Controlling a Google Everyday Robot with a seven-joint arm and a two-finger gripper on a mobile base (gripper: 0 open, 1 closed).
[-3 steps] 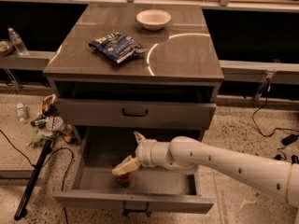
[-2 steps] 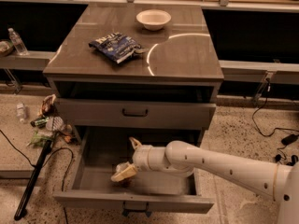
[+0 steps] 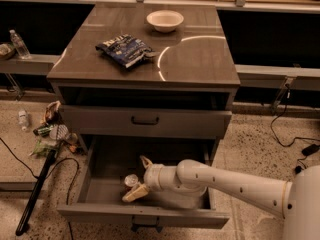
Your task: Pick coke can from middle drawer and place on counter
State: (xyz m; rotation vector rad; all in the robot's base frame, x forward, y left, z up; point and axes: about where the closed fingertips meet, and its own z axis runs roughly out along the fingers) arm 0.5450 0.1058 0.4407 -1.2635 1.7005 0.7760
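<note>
Speckled terrazzo floor (image 3: 250, 134) surrounds a grey cabinet whose glossy counter (image 3: 200, 59) carries a white bowl (image 3: 165, 20) near the back edge and a dark blue snack bag (image 3: 125, 49) towards the left. Below the counter we see a closed drawer front with a black bar handle (image 3: 145, 120), and under that the middle drawer (image 3: 100, 213) stands pulled out. The white arm (image 3: 235, 184) reaches in from the right, and its gripper (image 3: 139, 178) sits low inside the tray, near the front panel. A second ago the gripper hung a little higher over the tray and we could make out nothing between its fingers; since then it has sunk and edged forward. Now a small round silvery top shows there, which we take to be the coke can (image 3: 131, 180), upright on the drawer floor, though its red side is hard to make out in the shadow. The jaws are spread wide, one finger behind the can and one in front, and they do not appear to be closed on it. Bowl, bag and drawer have not shifted.
</note>
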